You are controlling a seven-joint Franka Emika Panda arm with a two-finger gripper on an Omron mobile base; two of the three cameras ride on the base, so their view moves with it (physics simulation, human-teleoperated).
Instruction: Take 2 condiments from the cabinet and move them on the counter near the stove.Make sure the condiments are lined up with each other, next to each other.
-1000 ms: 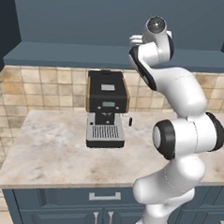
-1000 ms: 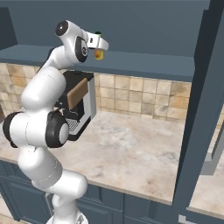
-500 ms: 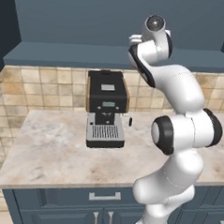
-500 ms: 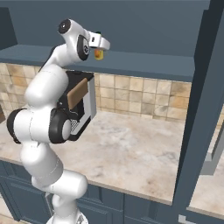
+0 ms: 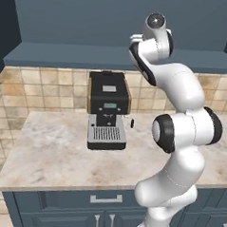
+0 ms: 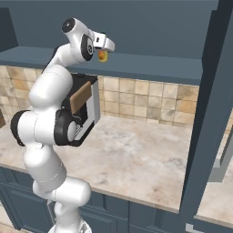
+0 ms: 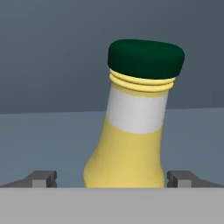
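Two dark fingertips (image 7: 43,178) stand wide apart at the bottom of the hand view, and between them, untouched on either side, we see the yellow bottle (image 7: 133,131) with its dark green cap and pale band below the neck. Our gripper (image 7: 111,180) is spread open and grasps nothing; the bottle sits in the gap, leaning a little in that view, which rolls with the hand.

Nearest to us in the base views run the dark blue drawer cupboards (image 5: 81,208) with silver handles, topped by the beige marbled counter (image 6: 136,159). On the counter, towards the tiled back wall, stands a black coffee machine (image 5: 107,116).

Farther and higher, our white arm reaches up to the dark blue wall cabinet (image 6: 150,68). In the right base view the gripper (image 6: 108,46) is at the front edge of the cabinet's shelf, with the bottle (image 6: 103,55) showing orange just beyond it, upright on the shelf.
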